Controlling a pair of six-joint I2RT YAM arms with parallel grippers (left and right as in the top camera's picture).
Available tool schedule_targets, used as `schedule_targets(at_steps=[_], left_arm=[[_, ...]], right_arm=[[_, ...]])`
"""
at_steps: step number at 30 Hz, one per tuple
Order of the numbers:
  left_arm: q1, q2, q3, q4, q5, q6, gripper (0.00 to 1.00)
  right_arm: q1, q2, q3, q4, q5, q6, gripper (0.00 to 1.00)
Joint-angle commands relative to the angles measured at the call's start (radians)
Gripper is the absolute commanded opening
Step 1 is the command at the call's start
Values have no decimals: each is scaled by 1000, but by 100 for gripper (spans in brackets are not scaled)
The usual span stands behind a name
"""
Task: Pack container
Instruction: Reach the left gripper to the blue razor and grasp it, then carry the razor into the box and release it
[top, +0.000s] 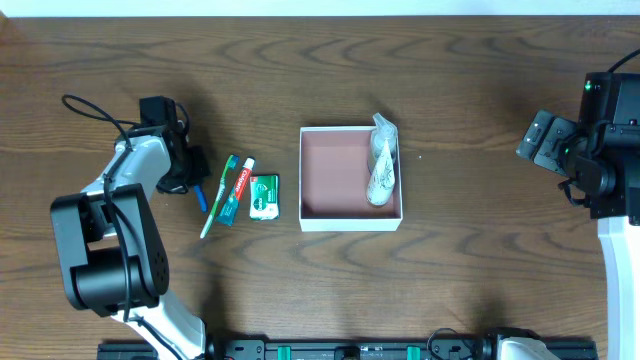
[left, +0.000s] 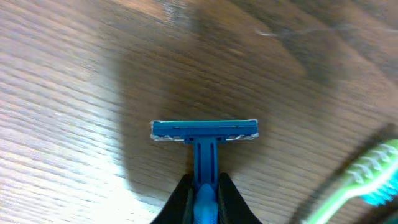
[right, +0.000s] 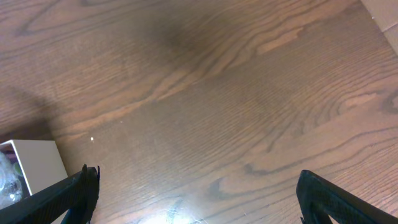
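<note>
The container is a shallow square box with white walls and a pinkish-brown inside, at the table's middle. A clear wrapped packet lies inside along its right wall. My left gripper is shut on a blue razor at its handle, left of the container; the razor head shows in the left wrist view with the fingers closed round the handle. My right gripper is open and empty over bare table, far right of the container, whose corner shows in the right wrist view.
A green toothbrush, a toothpaste tube and a small green and white box lie between my left gripper and the container. The toothbrush head shows at the right in the left wrist view.
</note>
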Motion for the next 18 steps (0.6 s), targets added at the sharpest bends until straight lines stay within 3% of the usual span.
schedule_targets(at_steps=[1, 6, 12, 18], left_arm=[[-18, -103, 7, -2, 40, 0, 6], [-101, -290, 7, -19, 61, 0, 6], [-361, -503, 7, -22, 93, -31, 6], [-614, -501, 5, 10, -33, -134, 6]], right_arm=[[-7, 1, 0, -3, 5, -8, 99], [-7, 1, 0, -3, 5, -8, 99], [-7, 1, 0, -3, 5, -8, 99], [-7, 1, 0, -3, 5, -8, 99]])
